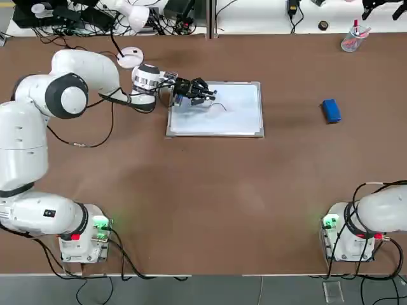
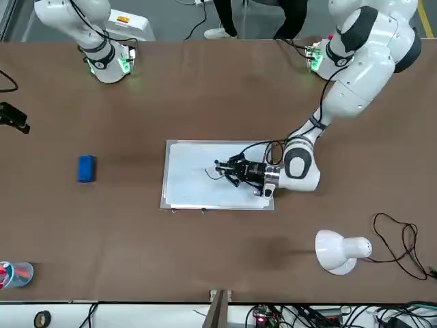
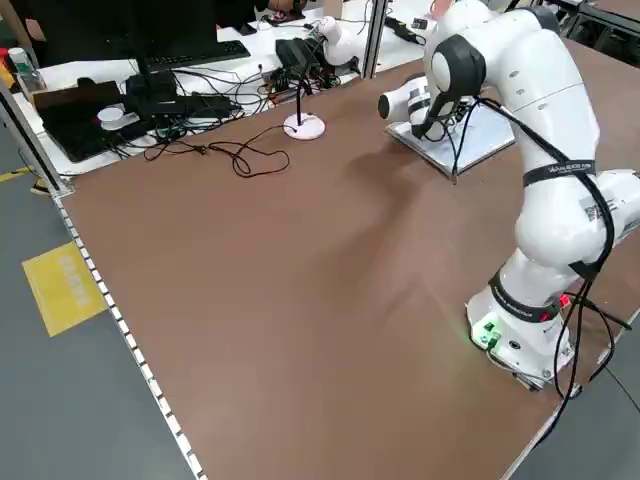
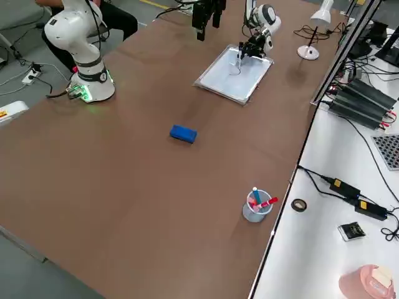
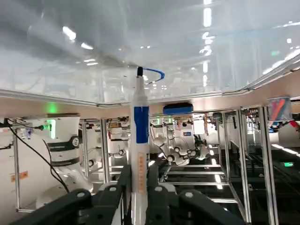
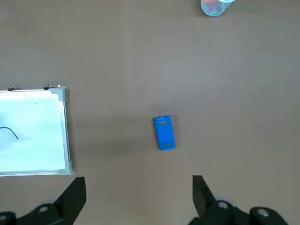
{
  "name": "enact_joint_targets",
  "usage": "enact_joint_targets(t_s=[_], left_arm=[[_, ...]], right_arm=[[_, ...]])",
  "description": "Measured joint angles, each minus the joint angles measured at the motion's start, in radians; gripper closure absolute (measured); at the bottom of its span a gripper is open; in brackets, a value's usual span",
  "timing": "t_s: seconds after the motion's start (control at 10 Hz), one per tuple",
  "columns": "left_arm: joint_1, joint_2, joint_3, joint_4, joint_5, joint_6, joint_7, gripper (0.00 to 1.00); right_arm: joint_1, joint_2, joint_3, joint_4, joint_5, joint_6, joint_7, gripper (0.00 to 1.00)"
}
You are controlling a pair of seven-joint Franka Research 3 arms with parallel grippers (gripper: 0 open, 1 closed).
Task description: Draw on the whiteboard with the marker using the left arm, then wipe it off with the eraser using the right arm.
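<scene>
The left arm (image 1: 70,95) reaches far out from its base at the near left corner of the bench (image 1: 203,190), its forearm bent level and its wrist lying almost flat above the whiteboard's left edge. The left gripper (image 1: 202,93) points sideways across the whiteboard (image 1: 241,117), with its fingers (image 5: 115,192) clamped tight on the marker (image 5: 139,140) — the pen's white barrel with its blue band runs out between them and its tip meets the white surface. A short dark stroke (image 1: 220,105) lies on the board just beyond the tip.

The whiteboard lies flat a little left of the bench's middle, toward the far edge. The eraser (image 1: 331,110) lies on the bare bench well apart from the board, toward the right edge, touched by nothing.

The right arm (image 1: 381,210) reaches out from its base at the near right corner. The right gripper (image 6: 138,197) hangs high above the bench and points straight down, its fingers (image 6: 75,194) spread wide and holding nothing — the eraser shows on the bench far beneath the gap. A clear cup (image 1: 351,39) with pens stands near the far right corner, and a white lamp (image 2: 339,251) stands by the far edge close to the left arm's wrist.
</scene>
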Motion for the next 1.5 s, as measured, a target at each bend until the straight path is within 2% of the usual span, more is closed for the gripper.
enact_joint_targets(t_s=[0.4,0.9,1.5], left_arm=[[0.016,-0.006,0.003,0.007,0.048,-0.001,-0.001,0.82],[0.016,0.015,0.030,0.084,0.102,-0.001,-0.024,0.82],[0.012,-0.004,0.026,0.195,0.296,-0.018,-0.192,0.82]], right_arm=[[0.000,0.000,0.000,0.000,0.000,0.000,0.000,0.00],[0.000,0.000,0.000,-0.001,0.000,0.001,0.000,0.00],[0.001,0.000,0.002,-0.014,0.001,0.001,-0.003,0.00]])
